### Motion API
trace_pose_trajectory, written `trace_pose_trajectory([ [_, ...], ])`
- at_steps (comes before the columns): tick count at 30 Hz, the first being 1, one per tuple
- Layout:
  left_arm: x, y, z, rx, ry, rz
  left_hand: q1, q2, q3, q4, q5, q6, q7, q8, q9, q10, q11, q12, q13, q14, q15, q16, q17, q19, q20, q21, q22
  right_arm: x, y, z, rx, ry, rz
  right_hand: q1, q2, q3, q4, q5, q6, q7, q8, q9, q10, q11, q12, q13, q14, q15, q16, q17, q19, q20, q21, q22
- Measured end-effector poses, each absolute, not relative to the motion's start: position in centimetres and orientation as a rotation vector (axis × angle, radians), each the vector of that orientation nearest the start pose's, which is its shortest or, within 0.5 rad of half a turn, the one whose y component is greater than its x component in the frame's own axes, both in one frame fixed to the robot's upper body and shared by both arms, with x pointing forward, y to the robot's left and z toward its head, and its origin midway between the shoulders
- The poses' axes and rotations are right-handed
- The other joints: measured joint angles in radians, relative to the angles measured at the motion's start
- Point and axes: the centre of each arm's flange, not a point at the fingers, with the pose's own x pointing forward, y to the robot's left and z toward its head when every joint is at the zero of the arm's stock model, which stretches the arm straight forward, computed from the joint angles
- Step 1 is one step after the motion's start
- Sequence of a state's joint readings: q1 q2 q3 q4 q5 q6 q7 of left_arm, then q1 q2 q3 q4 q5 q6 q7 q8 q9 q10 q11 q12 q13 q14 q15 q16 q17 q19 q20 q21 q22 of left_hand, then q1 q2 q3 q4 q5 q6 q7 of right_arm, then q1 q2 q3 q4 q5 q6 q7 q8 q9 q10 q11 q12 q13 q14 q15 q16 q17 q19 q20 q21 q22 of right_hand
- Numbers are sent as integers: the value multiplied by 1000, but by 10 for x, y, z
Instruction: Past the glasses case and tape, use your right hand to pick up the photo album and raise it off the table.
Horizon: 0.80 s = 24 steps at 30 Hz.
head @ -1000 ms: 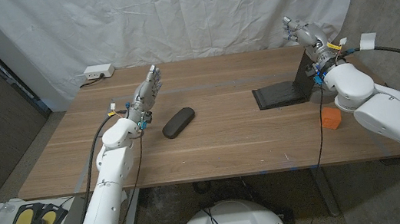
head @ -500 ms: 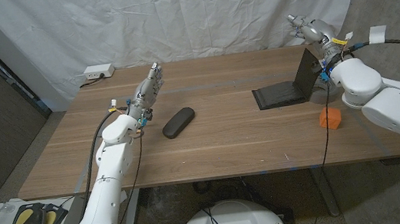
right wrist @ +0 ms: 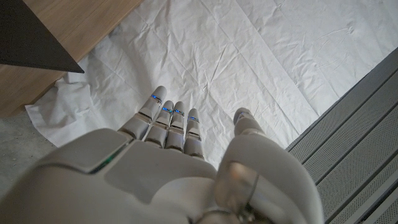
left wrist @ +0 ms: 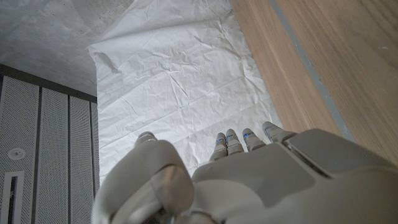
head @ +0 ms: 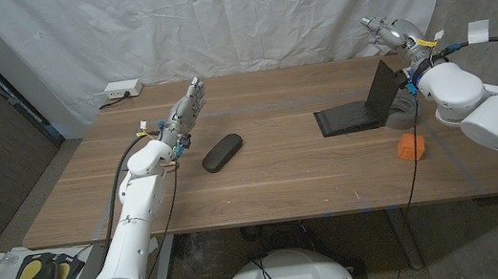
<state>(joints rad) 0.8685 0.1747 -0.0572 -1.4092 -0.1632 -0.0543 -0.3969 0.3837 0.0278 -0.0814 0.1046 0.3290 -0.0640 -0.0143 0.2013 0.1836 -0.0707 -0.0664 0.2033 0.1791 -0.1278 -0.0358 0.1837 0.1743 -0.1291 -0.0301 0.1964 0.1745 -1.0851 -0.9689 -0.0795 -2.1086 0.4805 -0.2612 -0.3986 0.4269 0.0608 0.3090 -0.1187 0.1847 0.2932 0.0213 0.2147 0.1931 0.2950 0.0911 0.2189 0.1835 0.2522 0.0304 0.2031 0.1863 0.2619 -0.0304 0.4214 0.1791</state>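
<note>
head view: the photo album (head: 361, 111) lies on the wooden table (head: 274, 180) toward its right far part, one dark cover flat on the wood and the other standing up at an angle. the right hand (head: 388, 35) is raised above and just behind the upright cover, apart from it, holding nothing. the right wrist view adds what the head view lacks: the right hand's fingers (right wrist: 166, 118) are straight, side by side, thumb set apart, pointing at the white backdrop cloth (right wrist: 249, 56), with a dark corner of the album (right wrist: 31, 37) off to one side.

the dark glasses case (head: 222, 152) lies left of centre. the orange cube (head: 411, 146) sits near the right front edge, beside the right arm.

the left hand (head: 184, 114) is lifted near the case, fingers extended, empty; the left wrist view confirms straight fingers (left wrist: 249, 138) with nothing in them.

a white power strip (head: 122, 90) rests at the far left corner.
</note>
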Motion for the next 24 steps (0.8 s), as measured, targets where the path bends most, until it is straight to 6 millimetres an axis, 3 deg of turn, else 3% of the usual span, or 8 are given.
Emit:
trace_pose_trajectory([
  [24,647,270,12,107,-600,-314,4,4,-1,-1,0,4,4,0,0,9,-2,0,0,5,5,0,0,0,0,0,0,477,-359,114,-501,-626,-245,0,0,-3,-3,0,-7,-7,-5,0,32,-18,14,0,71,-14,16,7,36,0,0,0],
])
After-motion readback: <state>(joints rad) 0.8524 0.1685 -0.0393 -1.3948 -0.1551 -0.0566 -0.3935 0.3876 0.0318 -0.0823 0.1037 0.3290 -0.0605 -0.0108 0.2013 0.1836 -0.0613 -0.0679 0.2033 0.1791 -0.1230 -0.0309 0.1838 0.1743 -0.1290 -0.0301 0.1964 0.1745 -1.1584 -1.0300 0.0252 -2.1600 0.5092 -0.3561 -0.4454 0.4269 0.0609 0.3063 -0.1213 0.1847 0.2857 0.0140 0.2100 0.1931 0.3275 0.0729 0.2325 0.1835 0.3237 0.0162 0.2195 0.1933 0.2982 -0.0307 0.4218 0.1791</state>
